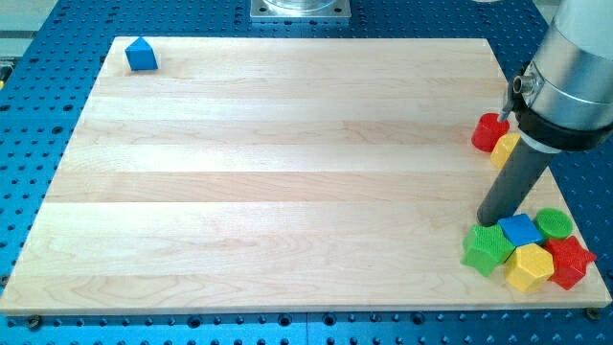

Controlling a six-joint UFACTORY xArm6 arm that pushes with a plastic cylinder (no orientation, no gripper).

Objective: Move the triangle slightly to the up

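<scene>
A blue triangle-topped block (141, 55) sits alone near the board's top-left corner. My tip (488, 223) is far from it, at the view's right near the bottom, touching or just above the top edge of a green star block (488, 248) and next to a blue block (520, 230). The dark rod rises from there up to the grey arm (575, 67) at the top right.
A cluster lies at the bottom right: green star, blue block, yellow hexagon (530, 265), red star (569, 262), green round block (554, 223). A red block (489, 131) and a yellow block (505, 149) sit at the right edge, partly behind the rod. The wooden board (278, 172) lies on a blue perforated table.
</scene>
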